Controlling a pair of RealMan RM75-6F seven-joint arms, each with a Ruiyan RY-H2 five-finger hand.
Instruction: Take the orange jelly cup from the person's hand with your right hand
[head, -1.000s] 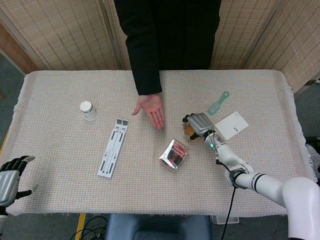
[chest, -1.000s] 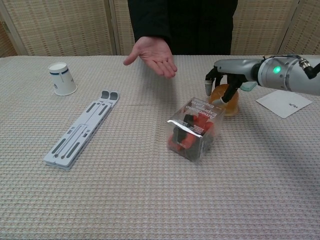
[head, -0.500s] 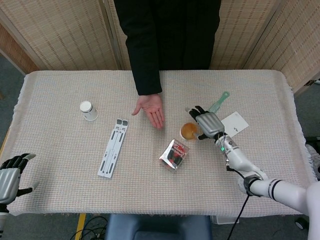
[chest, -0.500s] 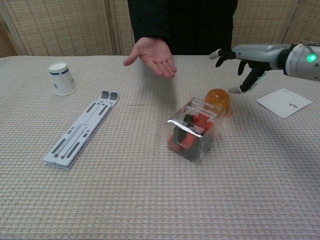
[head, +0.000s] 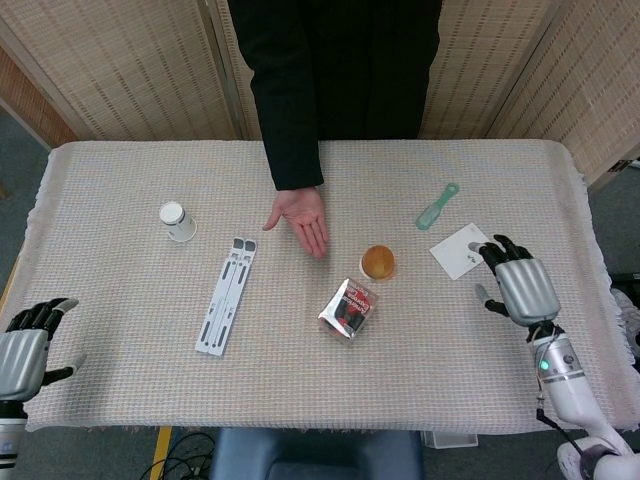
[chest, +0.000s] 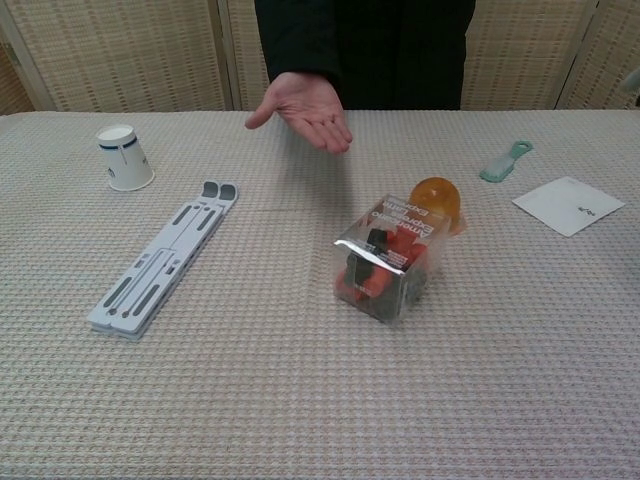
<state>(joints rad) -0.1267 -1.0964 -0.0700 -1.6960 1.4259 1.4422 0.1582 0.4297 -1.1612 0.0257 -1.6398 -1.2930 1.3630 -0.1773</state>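
The orange jelly cup (head: 378, 262) (chest: 437, 199) stands on the table, just behind the clear snack packet (head: 348, 309) (chest: 388, 257). The person's hand (head: 301, 217) (chest: 302, 106) is held out palm up and empty, left of the cup. My right hand (head: 523, 288) hovers open near the table's right side, well away from the cup, and only the head view shows it. My left hand (head: 25, 355) is open at the front left corner, empty.
An upturned paper cup (head: 178, 221) (chest: 125, 157) and a grey folding stand (head: 226, 294) (chest: 164, 257) lie on the left. A green scoop (head: 437, 205) (chest: 503, 160) and a white card (head: 462, 250) (chest: 569, 205) lie right of the jelly cup.
My right hand let go of the jelly cup, opened and drew back to the right, out of the chest view. The cup stays on the table. The person's hand has not moved.
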